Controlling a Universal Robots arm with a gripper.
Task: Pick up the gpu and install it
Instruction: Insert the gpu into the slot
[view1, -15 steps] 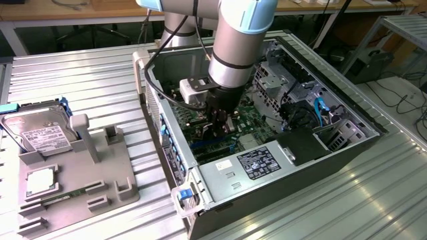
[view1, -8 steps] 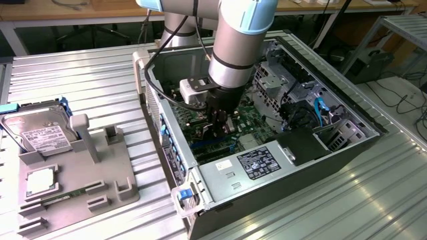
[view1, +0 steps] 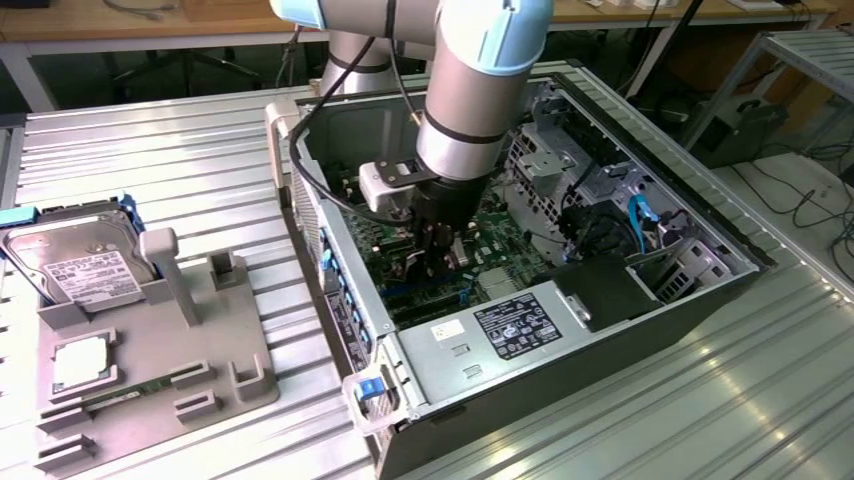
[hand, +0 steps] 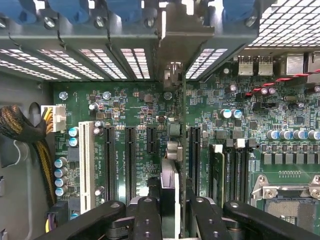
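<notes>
My gripper (hand: 172, 202) is shut on the gpu (hand: 173, 150), which I see edge-on in the wrist view. The card stands upright over the green motherboard (hand: 125, 105), between two black expansion slots (hand: 131, 160). Its silver end bracket (hand: 175, 35) sits against the case's rear slot openings. Whether its edge is seated in a slot I cannot tell. In the exterior view the gripper (view1: 441, 255) reaches down into the open computer case (view1: 694, 290), and the arm hides most of the card.
A silver power supply (view1: 501, 330) fills the case's near end, with drive bays and blue cables on the exterior view's right. Outside the case, a grey holder (view1: 174, 375) carries a hard drive (view1: 80, 265) and a memory stick (view1: 127, 397). A yellow-black cable bundle (hand: 35, 140) lies beside the board.
</notes>
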